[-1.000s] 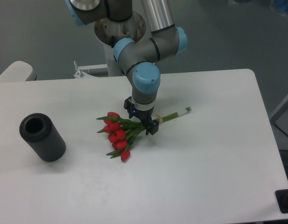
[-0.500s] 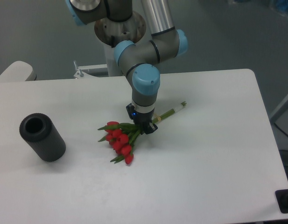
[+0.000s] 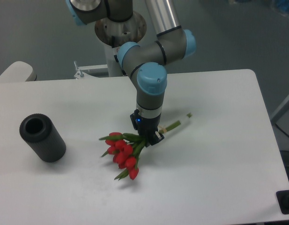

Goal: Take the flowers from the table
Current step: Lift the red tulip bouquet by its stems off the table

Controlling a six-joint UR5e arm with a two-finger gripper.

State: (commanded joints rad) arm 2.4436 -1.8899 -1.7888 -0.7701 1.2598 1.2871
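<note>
- Black cylinder point(image 3: 42, 138) stood upright well to the left of the jaws, open end toward the camera, far apart from everything else; not part of the task.
- Flowers point(image 3: 125, 152): red buds fanned out down and to the left of the jaws, green leaves spread between buds and grip. Buds looked close to the table point(image 3: 219, 164); whether they touched it or hung just clear could not be told from this view.
- Gripper point(image 3: 150, 137) pointed nearly straight down, jaws drawn together and clamped on the stems just behind the leaves, near the pale band (the band itself was visible just right of the fingers).
- Right of the jaws, the bare stem ends stuck out up and to the right, cut tip pale, angled away from the arm.
- Handling judgement: the bunch should be very light, so load is no concern. Stems are thin and somewhat springy; the buds are soft and would bruise or shed if pinched.
- The best hold is where the jaws sat: on the bundled stems at the tie, where they are packed together and cannot splay apart.
- Risk: smooth stems could slip or pivot in a two-finger pinch, letting the heavier bud end droop. A straight, slow lift would suit.
</note>
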